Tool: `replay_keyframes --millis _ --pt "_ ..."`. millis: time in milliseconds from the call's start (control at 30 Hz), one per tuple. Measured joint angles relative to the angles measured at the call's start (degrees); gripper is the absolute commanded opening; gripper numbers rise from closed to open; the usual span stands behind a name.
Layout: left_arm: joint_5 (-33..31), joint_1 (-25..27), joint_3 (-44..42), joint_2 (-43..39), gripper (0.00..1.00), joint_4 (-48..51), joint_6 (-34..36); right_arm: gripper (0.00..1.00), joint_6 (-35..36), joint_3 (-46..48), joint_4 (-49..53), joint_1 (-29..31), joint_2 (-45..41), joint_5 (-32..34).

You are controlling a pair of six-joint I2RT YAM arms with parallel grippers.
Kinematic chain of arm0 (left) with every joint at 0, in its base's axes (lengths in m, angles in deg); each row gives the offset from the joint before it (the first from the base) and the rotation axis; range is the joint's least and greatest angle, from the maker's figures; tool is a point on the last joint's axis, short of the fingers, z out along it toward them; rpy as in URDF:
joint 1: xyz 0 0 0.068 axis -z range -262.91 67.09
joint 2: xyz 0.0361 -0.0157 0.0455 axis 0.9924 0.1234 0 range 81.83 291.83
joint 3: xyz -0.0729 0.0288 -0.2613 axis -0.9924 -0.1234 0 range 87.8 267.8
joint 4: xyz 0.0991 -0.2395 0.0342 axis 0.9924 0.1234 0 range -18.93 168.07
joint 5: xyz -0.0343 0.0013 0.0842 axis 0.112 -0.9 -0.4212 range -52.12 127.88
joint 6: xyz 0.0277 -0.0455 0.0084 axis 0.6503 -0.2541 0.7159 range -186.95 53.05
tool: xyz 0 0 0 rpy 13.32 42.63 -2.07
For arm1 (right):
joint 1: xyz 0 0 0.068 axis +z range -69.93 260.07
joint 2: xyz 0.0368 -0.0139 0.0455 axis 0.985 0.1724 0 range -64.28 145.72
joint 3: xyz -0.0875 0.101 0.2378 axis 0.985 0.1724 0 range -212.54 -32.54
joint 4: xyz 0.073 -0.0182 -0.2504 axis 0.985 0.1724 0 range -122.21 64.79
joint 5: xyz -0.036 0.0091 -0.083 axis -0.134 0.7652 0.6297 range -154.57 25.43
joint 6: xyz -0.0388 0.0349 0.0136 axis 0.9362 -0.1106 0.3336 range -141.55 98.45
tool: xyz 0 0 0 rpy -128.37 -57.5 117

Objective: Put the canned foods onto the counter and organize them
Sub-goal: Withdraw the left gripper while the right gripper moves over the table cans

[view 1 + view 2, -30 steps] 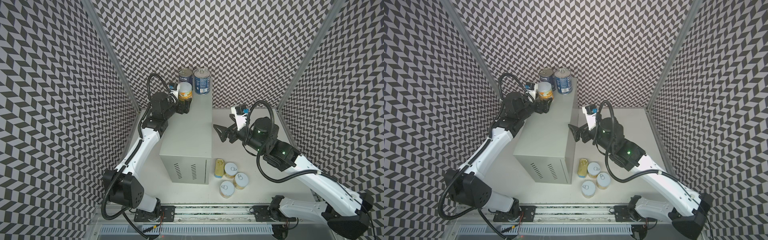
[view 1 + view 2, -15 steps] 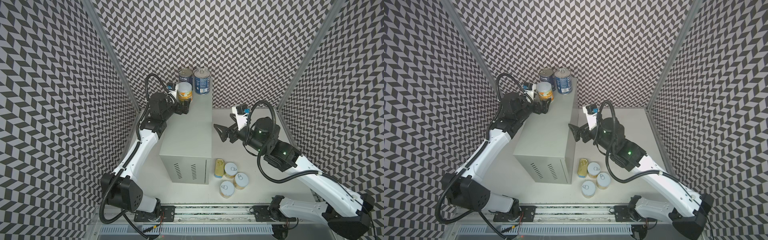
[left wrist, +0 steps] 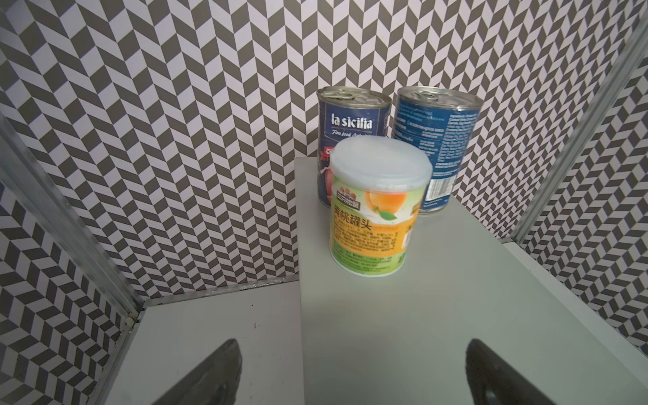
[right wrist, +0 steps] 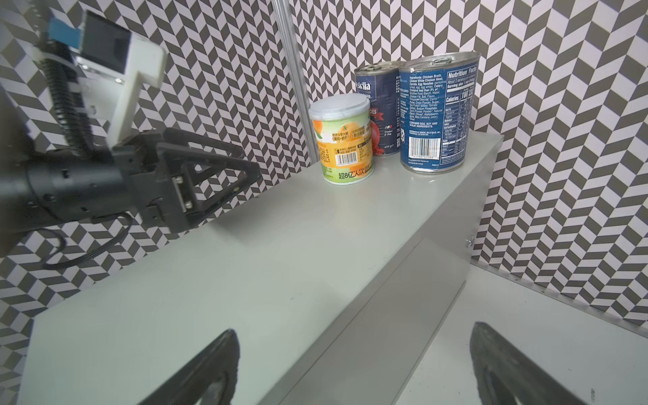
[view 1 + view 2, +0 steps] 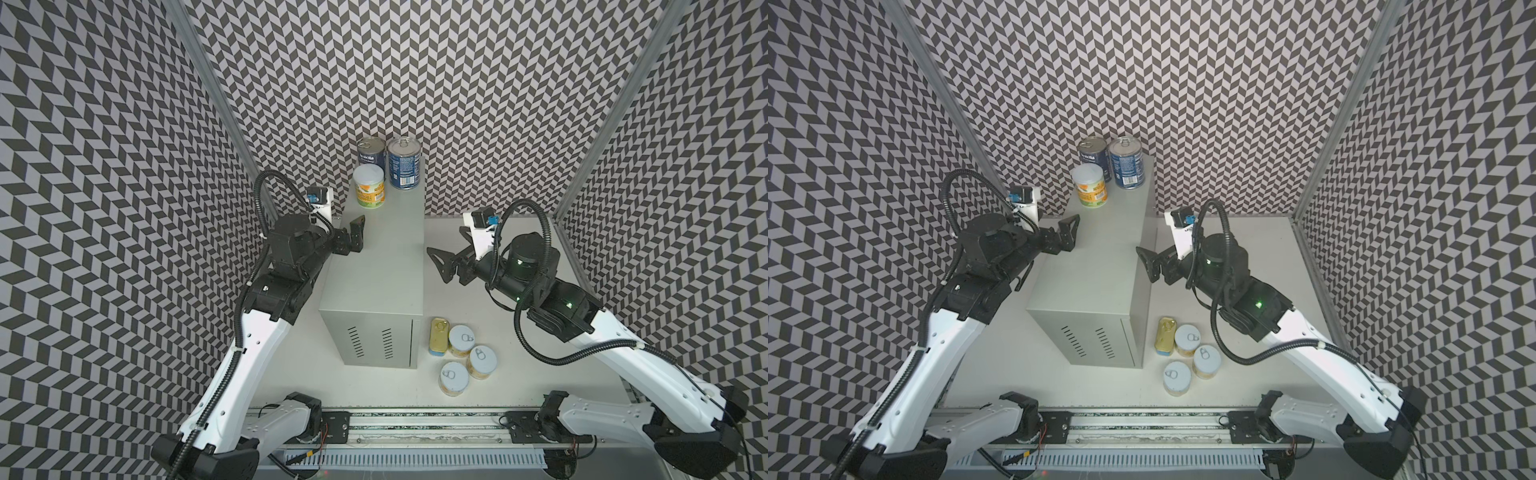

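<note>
Overhead, in both top views, the tall light-grey metal box counter (image 5: 382, 266) stands on the flat white tabletop (image 5: 374, 390). At its far end stand 2 tall dark-blue-labelled tins (image 5: 404, 164) with silver lids, side by side. 1 short yellow-orange fruit can (image 5: 369, 186) with a white lid stands just in front of the left one. The left gripper (image 5: 356, 235) hangs over the counter's left edge, apart from that can, jaws spread wide and holding nothing. The right gripper (image 5: 438, 264) hovers off the counter's right side, equally wide and empty. On the tabletop by the counter's near right corner lie 1 gold-topped rectangular tin (image 5: 439, 336) and 3 more white-lidded fruit cans (image 5: 482, 361), clustered close together.

In the left wrist view, the yellow-orange fruit can (image 3: 371, 217) stands upright on the counter (image 3: 403, 315), directly in front of the tin labelled "la sicilia", with the second blue tin beside it. The left gripper's 2 dark fingers (image 3: 217, 371) sit far apart with nothing between them, clear of the can.

In the right wrist view, the same 3 tins stand upright at the counter's far end. The left gripper (image 4: 210, 175) shows open above the counter's edge. The right gripper's own fingers (image 4: 508, 368) are spread wide and grip nothing.
</note>
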Motion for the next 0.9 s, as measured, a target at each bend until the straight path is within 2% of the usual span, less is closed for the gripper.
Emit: replay_keyframes --millis 267,500,700,900 --pt "2.2 10.7 -0.5 -6.4 1.0 6.3 2.4 0.99 -4.1 -2.6 6.5 0.0 0.1 6.8" --pt "3.7 19.9 4.5 -4.2 1.0 11.0 3.6 0.99 -9.6 -2.3 15.7 -0.1 0.3 15.2" --pt "3.7 26.2 8.6 -0.8 1.0 13.0 5.0 0.99 -15.1 6.5 20.3 -0.7 -0.8 16.4" --pt "3.7 29.2 9.0 0.8 1.0 13.2 6.6 0.99 -20.9 17.1 24.2 -0.8 -1.2 14.4"
